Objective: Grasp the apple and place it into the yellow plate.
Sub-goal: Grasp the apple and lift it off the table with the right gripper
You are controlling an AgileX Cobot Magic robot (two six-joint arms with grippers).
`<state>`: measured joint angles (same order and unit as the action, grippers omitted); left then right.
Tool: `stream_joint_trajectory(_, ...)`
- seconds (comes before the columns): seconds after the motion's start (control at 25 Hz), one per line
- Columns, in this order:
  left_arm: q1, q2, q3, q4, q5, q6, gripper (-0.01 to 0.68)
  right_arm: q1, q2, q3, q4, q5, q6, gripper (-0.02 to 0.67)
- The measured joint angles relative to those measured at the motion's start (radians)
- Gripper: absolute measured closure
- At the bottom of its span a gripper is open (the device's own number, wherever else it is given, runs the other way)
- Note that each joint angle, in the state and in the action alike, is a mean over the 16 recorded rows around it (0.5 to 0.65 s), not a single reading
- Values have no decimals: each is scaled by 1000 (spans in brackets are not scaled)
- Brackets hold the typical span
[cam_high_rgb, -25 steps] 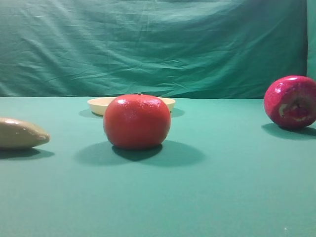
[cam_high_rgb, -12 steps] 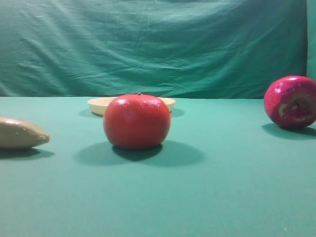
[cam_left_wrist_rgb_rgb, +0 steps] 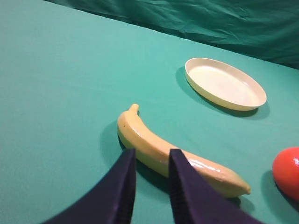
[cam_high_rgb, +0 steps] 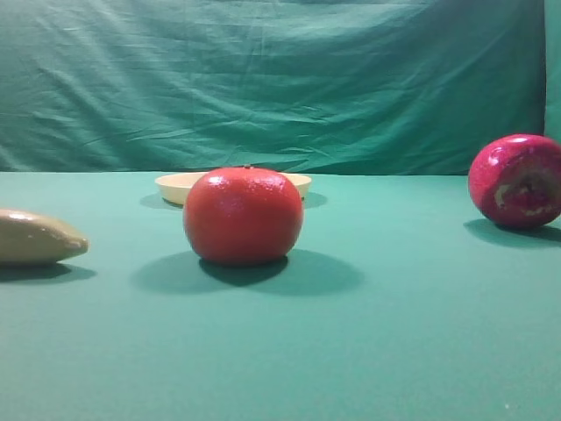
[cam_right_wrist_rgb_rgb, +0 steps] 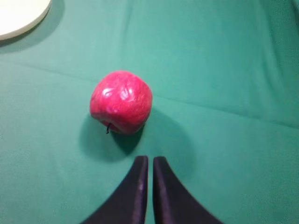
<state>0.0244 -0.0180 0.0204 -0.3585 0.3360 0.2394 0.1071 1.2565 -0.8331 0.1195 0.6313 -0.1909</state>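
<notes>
The apple (cam_high_rgb: 517,181) is glossy dark pinkish-red and lies on its side at the right edge of the green table, its pale dimple patch facing the high camera. It also shows in the right wrist view (cam_right_wrist_rgb_rgb: 121,101), just ahead of my right gripper (cam_right_wrist_rgb_rgb: 150,161), which is shut and empty, fingers almost touching. The yellow plate (cam_high_rgb: 180,185) sits at the back, half hidden behind the red fruit, and shows empty in the left wrist view (cam_left_wrist_rgb_rgb: 224,83) and at the corner of the right wrist view (cam_right_wrist_rgb_rgb: 18,14). My left gripper (cam_left_wrist_rgb_rgb: 152,156) hovers over the banana, fingers apart, holding nothing.
A glossy red round fruit (cam_high_rgb: 244,216) stands mid-table in front of the plate, its edge also in the left wrist view (cam_left_wrist_rgb_rgb: 287,172). A pale banana (cam_left_wrist_rgb_rgb: 173,155) lies left of it, its tip in the high view (cam_high_rgb: 39,237). A green cloth backdrop (cam_high_rgb: 280,83) closes the rear.
</notes>
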Motion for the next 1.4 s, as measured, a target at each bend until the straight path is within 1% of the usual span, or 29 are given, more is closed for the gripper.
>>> stream_joint_trajectory(0.4, 0, 0, 0, 0, 0, 0, 516, 0, 201, -97, 132, -24, -129, 130)
stream_joint_trajectory(0.52, 0, 0, 0, 0, 0, 0, 516, 0, 250, -122, 158, -31, -151, 43)
stream_joint_trajectory(0.6, 0, 0, 0, 0, 0, 0, 516, 0, 285, -138, 170, -35, -158, 5)
stream_joint_trajectory(0.72, 0, 0, 0, 0, 0, 0, 516, 0, 340, -161, 182, -41, -164, -17)
stream_joint_trajectory(0.92, 0, 0, 0, 0, 0, 0, 516, 5, 438, -197, 190, -55, -176, -17)
stream_joint_trajectory(1.16, 0, 0, 0, 0, 0, 0, 516, 22, 536, -233, 194, -75, -197, 32)
stream_joint_trajectory(1.4, 0, 0, 0, 0, 0, 0, 516, 40, 583, -286, 196, -66, -217, 85)
